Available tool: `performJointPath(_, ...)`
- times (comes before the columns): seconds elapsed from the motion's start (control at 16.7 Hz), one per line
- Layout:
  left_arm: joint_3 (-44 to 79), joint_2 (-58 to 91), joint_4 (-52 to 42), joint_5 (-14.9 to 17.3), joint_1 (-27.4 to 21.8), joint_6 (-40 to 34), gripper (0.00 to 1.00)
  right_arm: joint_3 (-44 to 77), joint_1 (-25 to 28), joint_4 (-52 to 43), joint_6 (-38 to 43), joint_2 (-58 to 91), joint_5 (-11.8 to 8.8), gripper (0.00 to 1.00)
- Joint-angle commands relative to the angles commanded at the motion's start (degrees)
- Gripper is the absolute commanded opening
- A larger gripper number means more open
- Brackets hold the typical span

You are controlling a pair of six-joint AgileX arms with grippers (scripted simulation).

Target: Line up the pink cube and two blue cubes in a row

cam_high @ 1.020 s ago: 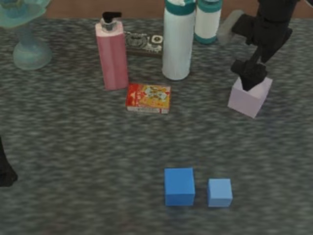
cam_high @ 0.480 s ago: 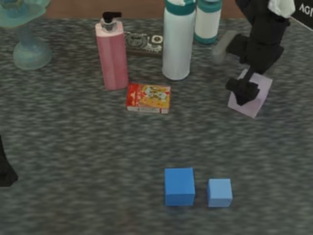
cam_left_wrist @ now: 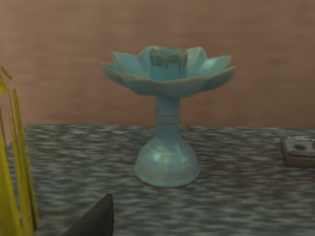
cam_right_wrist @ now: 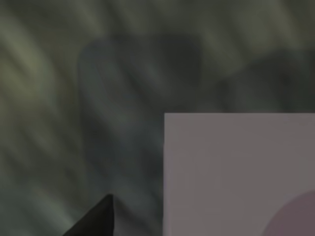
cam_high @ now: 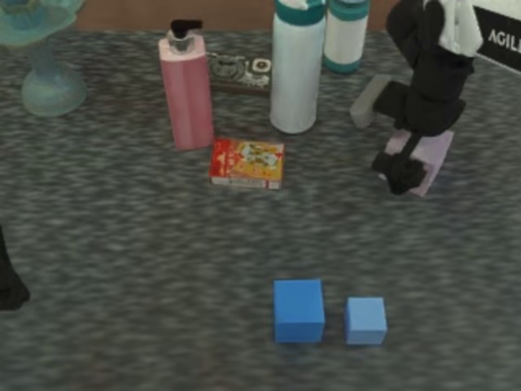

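The pink cube [cam_high: 433, 156] sits on the table's right side toward the far edge, mostly covered from above by the right gripper [cam_high: 400, 173]. In the right wrist view the cube [cam_right_wrist: 236, 172] fills the lower corner beside one dark fingertip [cam_right_wrist: 96, 219], with blurred table surface behind it. The gripper is open at the cube, not yet closed on it.

Nearer the front edge, right of centre, the two blue cubes stand side by side and just apart: the medium saturated blue cube [cam_high: 299, 310] on the left, the smaller light blue cube [cam_high: 365, 320] on its right. Both are well apart from the pink cube.

Around them on the grey speckled table [cam_high: 122, 244] are a red playing-card box [cam_high: 247, 163], a tall pink pump bottle [cam_high: 186, 90], a white bottle with a teal cap [cam_high: 294, 69], a second one [cam_high: 346, 37] behind it, and a teal lotus-shaped stand [cam_high: 45, 57] at the far left. The left gripper [cam_high: 10, 285] is parked at the table's left edge — its wrist view faces the lotus stand [cam_left_wrist: 167, 123], and its fingers' state cannot be told.
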Motion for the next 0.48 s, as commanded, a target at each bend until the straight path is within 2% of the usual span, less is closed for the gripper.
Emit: performJointPath(0.48,0.0,0.0,0.0,0.0,0.0,0.0,1.0,0.0,0.0,0.0,0.0,0.0,0.0,0.4)
